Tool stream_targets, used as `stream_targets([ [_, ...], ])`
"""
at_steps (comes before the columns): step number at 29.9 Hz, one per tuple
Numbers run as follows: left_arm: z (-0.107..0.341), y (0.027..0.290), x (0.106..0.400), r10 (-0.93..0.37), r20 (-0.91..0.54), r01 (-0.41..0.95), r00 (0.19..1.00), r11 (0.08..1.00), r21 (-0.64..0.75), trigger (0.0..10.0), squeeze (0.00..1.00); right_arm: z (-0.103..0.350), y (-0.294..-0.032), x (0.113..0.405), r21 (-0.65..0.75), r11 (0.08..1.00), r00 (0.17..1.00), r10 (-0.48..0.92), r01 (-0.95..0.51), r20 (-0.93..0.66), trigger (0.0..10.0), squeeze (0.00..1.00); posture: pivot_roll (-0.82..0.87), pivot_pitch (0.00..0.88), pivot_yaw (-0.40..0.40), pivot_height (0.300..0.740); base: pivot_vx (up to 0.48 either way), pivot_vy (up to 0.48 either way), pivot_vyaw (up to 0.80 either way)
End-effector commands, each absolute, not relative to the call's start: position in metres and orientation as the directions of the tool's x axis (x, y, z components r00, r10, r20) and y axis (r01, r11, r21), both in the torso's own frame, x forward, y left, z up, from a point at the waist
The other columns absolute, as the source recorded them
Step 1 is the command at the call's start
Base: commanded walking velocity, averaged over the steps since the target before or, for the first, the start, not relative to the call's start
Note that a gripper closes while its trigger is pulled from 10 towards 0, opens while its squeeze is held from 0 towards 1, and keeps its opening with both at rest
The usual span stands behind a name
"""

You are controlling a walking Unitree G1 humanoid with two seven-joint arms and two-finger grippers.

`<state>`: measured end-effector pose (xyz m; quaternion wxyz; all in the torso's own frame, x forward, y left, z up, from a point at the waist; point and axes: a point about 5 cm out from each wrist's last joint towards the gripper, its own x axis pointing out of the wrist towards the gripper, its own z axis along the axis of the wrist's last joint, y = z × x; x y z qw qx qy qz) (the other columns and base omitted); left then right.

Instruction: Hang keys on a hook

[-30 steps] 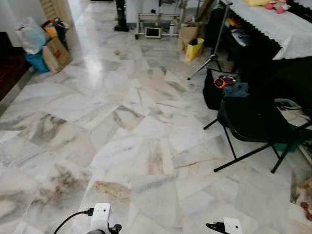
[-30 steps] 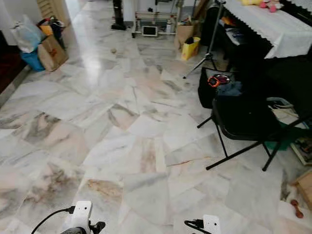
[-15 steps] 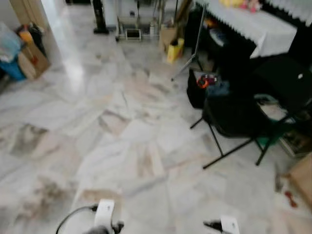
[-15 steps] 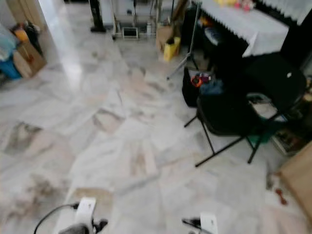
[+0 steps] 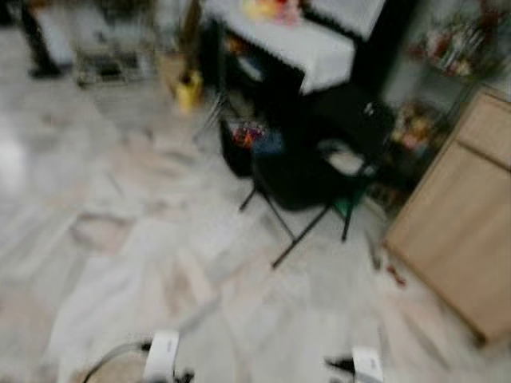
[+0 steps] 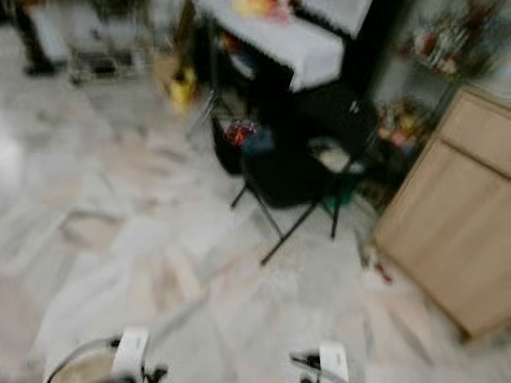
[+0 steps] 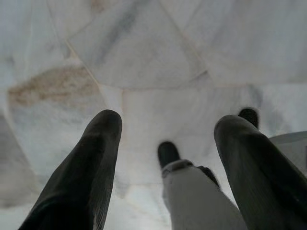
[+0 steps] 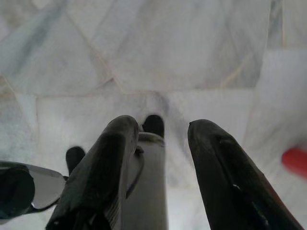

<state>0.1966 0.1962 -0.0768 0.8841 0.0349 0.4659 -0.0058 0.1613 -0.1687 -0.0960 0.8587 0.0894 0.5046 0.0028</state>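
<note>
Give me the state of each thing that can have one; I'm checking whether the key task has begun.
left gripper: open, empty, hanging over the marble floor
right gripper: open, empty, above the floor
folding chair: unfolded, standing
wooden cabinet: looks closed, too blurred to be sure
table: covered with a white cloth

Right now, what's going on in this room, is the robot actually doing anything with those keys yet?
Not yet. The robot is on the move across the marble floor, so the head views are blurred. Ahead stand a black folding chair, a table with a white cloth and a wooden cabinet. Both arms hang low: the left gripper and right gripper are open and empty above the floor. No keys or hook can be made out.
</note>
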Motion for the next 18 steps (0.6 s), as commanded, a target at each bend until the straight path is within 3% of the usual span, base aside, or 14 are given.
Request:
stream_targets([
  [1, -0.079, 0.189, 0.195, 0.002, -0.830, 0.058, 0.558, 0.997, 0.041, 10.0, 0.00, -0.096, -0.175, 0.159, 0.143, 0.985, 0.483, 0.079, 0.097, -0.872, 10.0, 0.00, 0.06, 0.000, -0.043, 0.740, 0.000, 0.000, -0.77],
  [18, -0.078, 0.189, 0.195, -0.005, -0.829, 0.064, 0.560, 0.997, 0.037, 10.0, 0.00, -0.101, -0.176, 0.146, 0.132, 0.986, 0.460, 0.071, 0.101, -0.885, 10.0, 0.00, 0.06, 0.000, -0.040, 0.740, 0.000, 0.000, -0.78],
])
